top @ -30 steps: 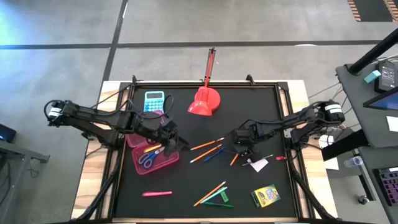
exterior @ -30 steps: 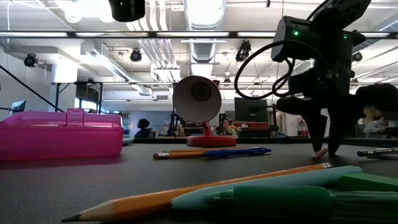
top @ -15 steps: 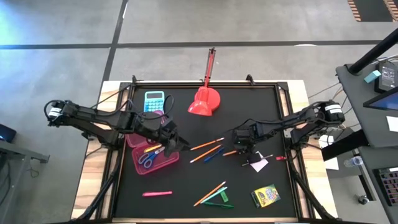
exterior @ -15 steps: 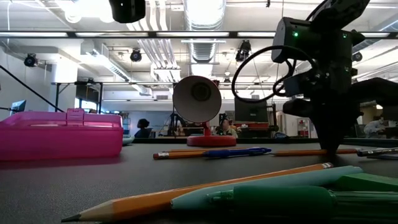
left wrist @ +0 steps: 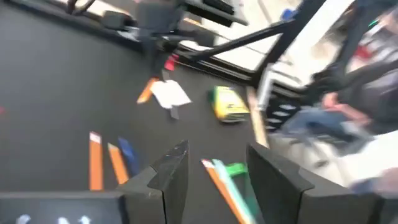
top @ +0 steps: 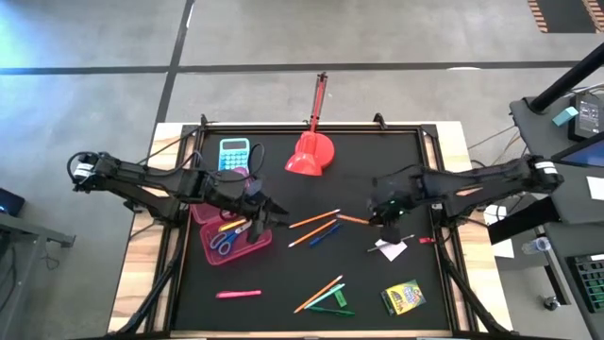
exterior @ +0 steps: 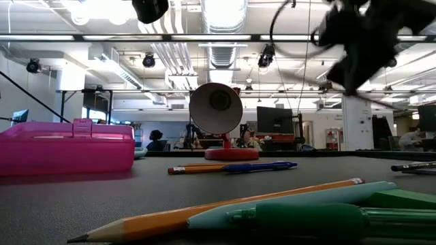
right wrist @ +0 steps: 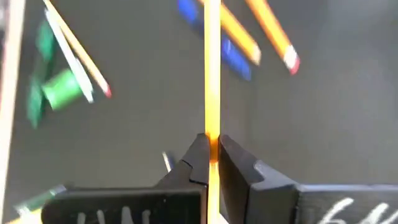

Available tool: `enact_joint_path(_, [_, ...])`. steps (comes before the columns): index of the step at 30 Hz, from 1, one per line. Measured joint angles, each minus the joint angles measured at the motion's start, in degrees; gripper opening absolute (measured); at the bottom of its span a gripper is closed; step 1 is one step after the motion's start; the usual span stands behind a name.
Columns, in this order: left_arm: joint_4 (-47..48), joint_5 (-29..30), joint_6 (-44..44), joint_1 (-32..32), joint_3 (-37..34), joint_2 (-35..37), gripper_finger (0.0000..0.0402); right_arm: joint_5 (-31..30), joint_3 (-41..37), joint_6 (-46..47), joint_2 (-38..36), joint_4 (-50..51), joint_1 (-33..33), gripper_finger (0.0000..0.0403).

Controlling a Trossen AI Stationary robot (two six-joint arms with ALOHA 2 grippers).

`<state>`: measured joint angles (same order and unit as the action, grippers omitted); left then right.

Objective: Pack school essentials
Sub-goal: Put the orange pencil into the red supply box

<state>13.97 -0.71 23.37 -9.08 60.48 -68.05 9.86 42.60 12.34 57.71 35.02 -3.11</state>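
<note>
Orange pencil [right wrist: 212, 74] is clamped between my right gripper [right wrist: 212, 151] fingers, which are pressed together on its shaft; in the high view that gripper [top: 385, 213] holds it above the desk [top: 377, 151], near the white square [top: 393, 249]. My left gripper [top: 262, 215] sits at the pink box [top: 247, 247] edge, fingers [left wrist: 171, 177] apart and holding nothing. I note scissors [top: 223, 242] inside the box; a pink highlighter [top: 238, 294] and crayon box [top: 403, 297] lie on the desk.
</note>
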Motion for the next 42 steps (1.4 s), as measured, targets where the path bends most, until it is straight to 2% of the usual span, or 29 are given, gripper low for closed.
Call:
enact_joint_path(5, [-1.90,8.27,-8.70,0.08,-0.20,-0.51,0.0142,-8.22,1.27,4.24,-5.52,-10.54,0.00,0.0010])
enact_joint_path(9, [-10.44,10.54,-14.26,0.51,-1.35,-0.53,0.0142,-15.58,1.95,2.84,-6.71,-22.10,0.00,0.0011])
enact_joint_path(15, [-23.98,11.50,-16.71,3.11,-2.29,-0.60,0.0142,-17.66,2.78,-2.66,-4.25,-41.87,0.02,0.0012])
enact_joint_path(18, [-29.26,11.84,-16.67,4.17,-2.30,-1.71,0.0142,-17.77,4.91,-4.73,-1.24,-46.80,0.00,0.0012])
enact_joint_path(23, [-36.56,11.80,-16.63,4.74,-2.30,-5.63,0.0142,-17.73,11.60,-7.99,5.87,-47.36,0.02,0.0012])
enact_joint_path(32, [-39.51,12.43,-16.28,4.74,-1.93,-7.35,0.0141,-17.35,23.04,-12.46,14.56,-39.09,0.02,0.0013])
enact_joint_path(36, [-39.53,12.63,-16.28,4.74,-1.92,-7.06,0.0136,-17.24,26.29,-13.98,16.75,-36.05,0.02,0.0013])
enact_joint_path(42, [-39.49,12.62,-16.21,4.59,-1.92,-7.05,0.0100,-17.22,27.31,-14.53,16.66,-35.25,0.02,0.0013])
